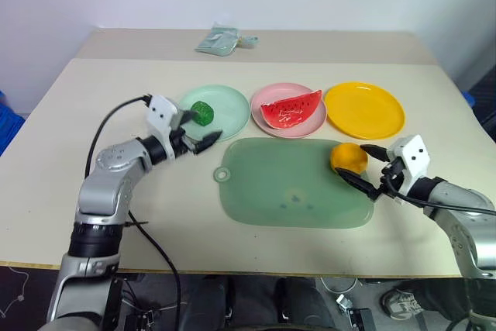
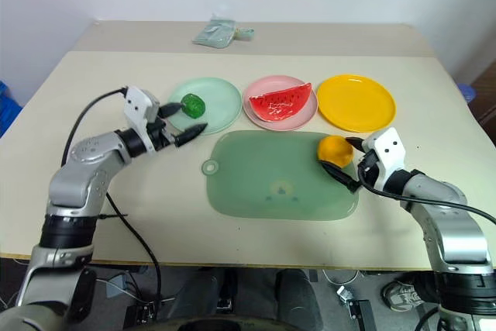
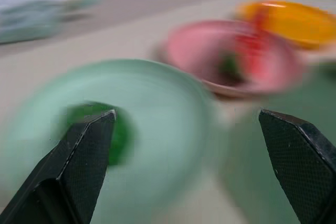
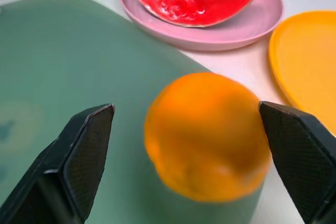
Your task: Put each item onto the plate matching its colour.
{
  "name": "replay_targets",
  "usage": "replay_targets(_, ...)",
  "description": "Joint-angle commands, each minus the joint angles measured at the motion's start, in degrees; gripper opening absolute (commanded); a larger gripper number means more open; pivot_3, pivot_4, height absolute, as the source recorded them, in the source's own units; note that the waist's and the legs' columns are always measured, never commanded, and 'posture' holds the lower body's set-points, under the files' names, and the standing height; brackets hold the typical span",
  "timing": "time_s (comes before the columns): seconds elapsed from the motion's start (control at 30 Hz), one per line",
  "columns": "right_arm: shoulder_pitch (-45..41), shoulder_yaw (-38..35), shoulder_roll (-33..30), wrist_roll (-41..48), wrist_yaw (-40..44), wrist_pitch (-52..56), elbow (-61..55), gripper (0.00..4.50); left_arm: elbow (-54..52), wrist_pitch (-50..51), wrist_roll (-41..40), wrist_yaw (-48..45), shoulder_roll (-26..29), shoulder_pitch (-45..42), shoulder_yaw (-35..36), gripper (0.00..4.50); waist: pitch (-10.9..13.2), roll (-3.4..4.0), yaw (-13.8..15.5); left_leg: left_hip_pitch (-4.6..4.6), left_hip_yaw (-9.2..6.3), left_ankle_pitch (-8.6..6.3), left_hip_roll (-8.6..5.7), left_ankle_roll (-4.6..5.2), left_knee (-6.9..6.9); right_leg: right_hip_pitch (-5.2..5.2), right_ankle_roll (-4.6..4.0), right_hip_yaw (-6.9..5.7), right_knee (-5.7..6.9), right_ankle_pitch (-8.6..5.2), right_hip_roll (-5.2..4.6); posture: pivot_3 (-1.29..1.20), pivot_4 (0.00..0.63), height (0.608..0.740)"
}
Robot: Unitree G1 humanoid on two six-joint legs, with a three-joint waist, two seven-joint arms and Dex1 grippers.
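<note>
Orange fruit [image 4: 207,135] sits between my right gripper's [image 1: 370,168] spread fingers, not clamped.

Fruit rests at the right end of the green cutting board [image 1: 294,184], near the yellow-orange plate [image 1: 364,108]; from the head camera I can't tell if either fingertip touches it, and the wrist camera shows a gap on one side. Watermelon wedge [image 1: 291,108] lies on the pink plate [image 1: 309,123]; its far part is cut off at the top of the right wrist picture. Left gripper [image 1: 197,130] hangs with jaws wide apart and empty at the near rim of the mint plate [image 1: 229,110]. Bumpy green ball [image 1: 202,112] sits on that plate, half hidden behind one finger [image 3: 79,166] in the smeared left wrist picture. Crumpled pale thing [image 1: 221,39] at the table's [image 1: 70,106] far edge, can't identify.
</note>
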Motion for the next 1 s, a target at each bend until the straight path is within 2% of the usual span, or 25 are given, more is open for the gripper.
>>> replay_targets(0.03, -1.6, 0.6, 0.4, -1.8, -2.0, 0.6, 1.8, 4.50, -7.7, 0.5, -2.6, -4.5, 1.3, 2.2, -4.1, 4.44, 0.0, 0.00, 0.0, 0.00, 0.00, 0.00, 0.00, 0.00, 0.00, 0.01, 0.00, 0.00, -0.01, 0.00, -0.01, 0.00, 0.150, 0.740)
replay_targets(0.13, -1.7, 1.0, 0.4, -1.9, -1.7, 0.6, 2.2, 4.50, -10.2, 0.0, -2.5, -4.8, 1.0, 3.9, -6.7, 4.44, 0.0, 0.01, -0.2, 0.00, 0.00, 0.00, 0.00, 0.01, -0.03, -0.02, -0.01, 0.00, -0.01, -0.01, 0.00, 0.00, 0.150, 0.740)
replay_targets(0.17, -1.7, 1.0, 0.4, -1.8, -1.7, 0.7, 2.2, 3.97, -10.6, -0.1, -2.6, -4.7, 0.8, 4.1, -7.0, 4.50, 0.0, 0.02, -0.2, 0.00, 0.00, 0.00, 0.00, 0.01, -0.05, -0.02, -0.01, 0.00, -0.01, -0.01, 0.00, 0.00, 0.150, 0.740)
replay_targets(0.23, -1.3, 0.8, 0.4, -1.8, -1.7, 0.5, 2.0, 3.44, -11.6, 0.5, -3.3, -4.0, 0.0, 4.4, -7.6, 4.50, 0.0, 0.02, -0.2, 0.02, 0.00, 0.00, 0.00, 0.01, -0.05, -0.01, -0.01, 0.01, -0.01, -0.01, 0.00, 0.00, 0.150, 0.740)
replay_targets(0.3, -1.0, 0.6, 0.5, -1.9, -1.7, -0.2, 1.6, 3.31, -12.1, 0.9, -3.7, -3.6, -0.6, 4.5, -8.1, 4.50, 0.0, 0.02, -0.2, 0.02, 0.00, -0.01, 0.00, 0.02, -0.05, -0.01, -0.01, 0.00, -0.01, 0.00, 0.00, 0.00, 0.150, 0.740)
replay_targets(0.4, -2.4, 0.2, 0.9, -2.1, -2.6, -1.3, 0.9, 3.31, -12.4, 1.0, -3.8, -3.2, -1.0, 4.6, -8.5, 4.50, 0.0, 0.02, -0.2, 0.02, 0.01, -0.01, 0.00, 0.02, -0.05, -0.01, -0.01, 0.00, -0.01, 0.00, 0.01, 0.00, 0.150, 0.740)
replay_targets(0.53, -9.4, -1.1, 2.9, -2.8, -7.7, -1.3, 3.6, 3.31, -12.4, 0.6, -3.3, -2.7, -1.1, 4.9, -9.2, 4.50, 0.0, 0.03, -0.6, 0.02, 0.01, 0.00, 0.01, 0.01, -0.05, -0.03, -0.01, 0.01, 0.00, 0.00, 0.04, 0.00, 0.150, 0.740)
replay_targets(0.63, -16.9, -0.3, 4.0, -6.7, -13.4, -1.6, 11.7, 3.31, -12.4, 0.2, -2.9, -2.0, -1.2, 5.3, -9.3, 4.50, 0.0, 0.05, -0.7, 0.02, 0.02, 0.01, 0.01, 0.00, -0.07, -0.05, -0.01, 0.01, 0.01, 0.00, 0.06, 0.00, 0.150, 0.740)
replay_targets(0.87, -33.4, 4.1, 7.0, -15.4, -20.3, -10.2, 41.5, 3.31, -13.7, 0.0, -2.8, 0.0, -2.2, 5.9, -9.5, 4.50, 0.0, 0.05, -0.5, 0.02, 0.06, 0.02, -0.01, -0.01, -0.08, -0.04, -0.01, -0.01, 0.00, -0.01, 0.08, 0.00, 0.150, 0.740)
replay_targets(0.93, -36.7, 3.8, 7.5, -15.8, -20.8, -12.5, 48.1, 4.36, -14.2, 0.0, -2.6, 0.7, -2.4, 6.0, -9.6, 4.50, 0.0, 0.07, -0.6, 0.01, 0.07, 0.03, -0.01, -0.02, -0.10, -0.06, -0.01, -0.01, 0.00, -0.01, 0.10, 0.00, 0.150, 0.740)
replay_targets(1.0, -38.5, 3.6, 7.5, -16.1, -20.6, -15.1, 51.9, 4.44, -14.8, 0.1, -2.6, 1.6, -2.5, 6.4, -9.5, 4.50, 0.0, 0.07, -0.7, 0.01, 0.09, 0.03, -0.01, -0.02, -0.12, -0.06, -0.01, 0.00, -0.01, -0.01, 0.10, 0.00, 0.150, 0.740)
